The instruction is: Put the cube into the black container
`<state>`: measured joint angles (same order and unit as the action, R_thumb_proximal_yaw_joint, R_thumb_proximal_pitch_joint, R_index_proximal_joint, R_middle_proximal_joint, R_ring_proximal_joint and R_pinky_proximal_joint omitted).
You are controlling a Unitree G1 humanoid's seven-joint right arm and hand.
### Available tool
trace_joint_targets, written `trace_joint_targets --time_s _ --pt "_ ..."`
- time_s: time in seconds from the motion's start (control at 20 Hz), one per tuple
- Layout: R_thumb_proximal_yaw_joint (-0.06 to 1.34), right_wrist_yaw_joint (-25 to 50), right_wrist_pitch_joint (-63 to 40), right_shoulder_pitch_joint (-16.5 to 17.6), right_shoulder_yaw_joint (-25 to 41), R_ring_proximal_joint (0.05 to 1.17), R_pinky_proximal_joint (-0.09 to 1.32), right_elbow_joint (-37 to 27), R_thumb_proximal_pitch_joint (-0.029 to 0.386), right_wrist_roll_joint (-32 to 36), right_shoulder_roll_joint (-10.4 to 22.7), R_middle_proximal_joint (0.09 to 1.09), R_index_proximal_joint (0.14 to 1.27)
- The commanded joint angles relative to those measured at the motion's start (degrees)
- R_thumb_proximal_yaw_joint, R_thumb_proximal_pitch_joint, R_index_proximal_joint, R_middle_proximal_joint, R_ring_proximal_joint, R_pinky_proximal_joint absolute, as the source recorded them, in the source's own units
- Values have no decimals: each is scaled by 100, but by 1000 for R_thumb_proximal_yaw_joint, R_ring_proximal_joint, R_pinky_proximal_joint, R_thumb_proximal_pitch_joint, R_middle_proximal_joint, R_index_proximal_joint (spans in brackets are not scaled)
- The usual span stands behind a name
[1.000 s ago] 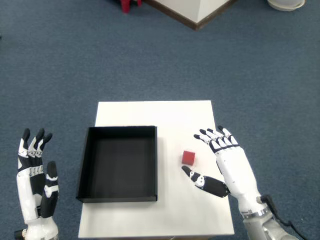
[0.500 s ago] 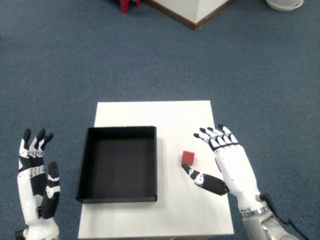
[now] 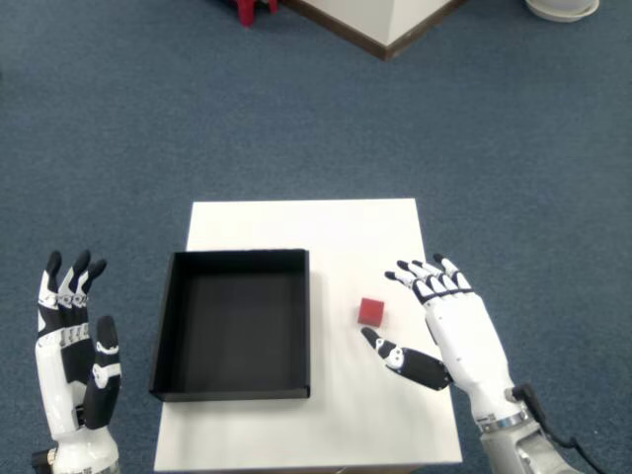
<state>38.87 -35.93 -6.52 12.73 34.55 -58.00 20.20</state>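
Observation:
A small red cube (image 3: 372, 311) lies on the white table (image 3: 326, 227), just right of the black container (image 3: 233, 323). The container is a shallow square tray with nothing inside. My right hand (image 3: 444, 321) hovers to the right of the cube, palm facing left, fingers spread and open. Its fingertips (image 3: 407, 276) sit above and right of the cube, and the thumb (image 3: 395, 355) reaches below it. A narrow gap separates the hand from the cube. The left hand (image 3: 71, 360) is held upright off the table's left side, open.
The table stands on blue carpet (image 3: 148, 128). A white plinth with a brown base (image 3: 380, 25) and a red object (image 3: 252, 10) lie far back. A white round object (image 3: 563, 8) sits at the top right corner.
My right hand has shifted slightly, drifting a little down and right after edging toward the cube. The cube and container have not moved.

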Motion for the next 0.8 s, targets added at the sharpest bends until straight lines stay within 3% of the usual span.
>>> trace_joint_targets --time_s 0.05,0.8 --pt "396 30 108 -217 -130 281 67 -364 36 84 137 260 445" --pt "406 72 277 -600 79 284 71 141 25 -342 98 282 545"
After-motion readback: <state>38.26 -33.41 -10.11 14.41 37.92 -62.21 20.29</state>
